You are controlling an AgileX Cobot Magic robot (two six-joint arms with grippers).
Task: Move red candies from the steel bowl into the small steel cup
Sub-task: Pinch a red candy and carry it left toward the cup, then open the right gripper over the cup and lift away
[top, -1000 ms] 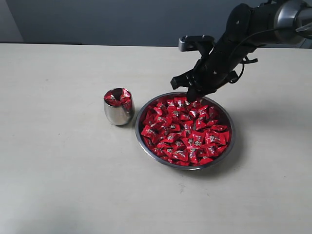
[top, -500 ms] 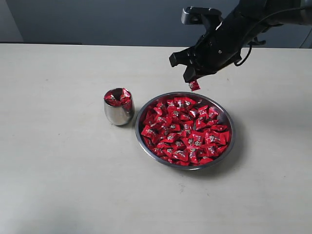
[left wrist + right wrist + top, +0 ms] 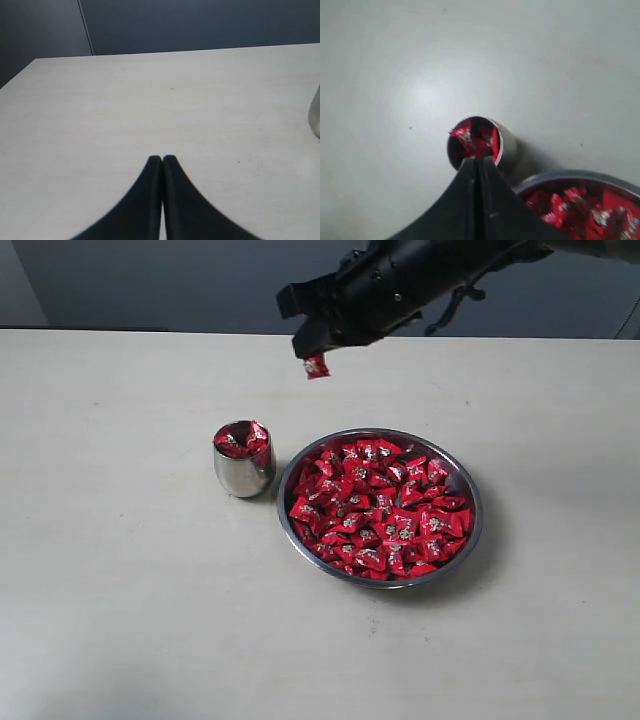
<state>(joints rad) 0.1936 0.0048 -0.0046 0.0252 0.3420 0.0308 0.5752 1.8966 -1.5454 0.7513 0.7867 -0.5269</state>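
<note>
Pinching one red candy [image 3: 316, 366] with the right claw [image 3: 310, 350], tips pressed together on the wrapper so that the sweet hangs just below them. Held up in the air over the pale worktop [image 3: 120, 590], touching nothing else, and placed in the exterior view above the small steel cup [image 3: 240, 480] and a little toward the bowl's side of it. Seen from the right wrist, the same right claw [image 3: 476, 161] with its dark tips meeting just short of the small steel cup [image 3: 509, 148], looking down into its mouth; cannot tell there where the pinched sweet ends and the cup's contents begin. Standing upright on the worktop, that cup, already filled to the brim with red candies [image 3: 243, 440], a few poking above the rim. Just beside it, near but apart, the wide steel bowl [image 3: 478, 512], heaped across its whole floor with red candies [image 3: 385, 508] in shiny wrappers with small silver marks. High over bare worktop [image 3: 150, 100], well off to one side, the left claw [image 3: 162, 159], tips pressed together on nothing, with only a sliver of the cup [image 3: 315, 112] at the frame's edge.
</note>
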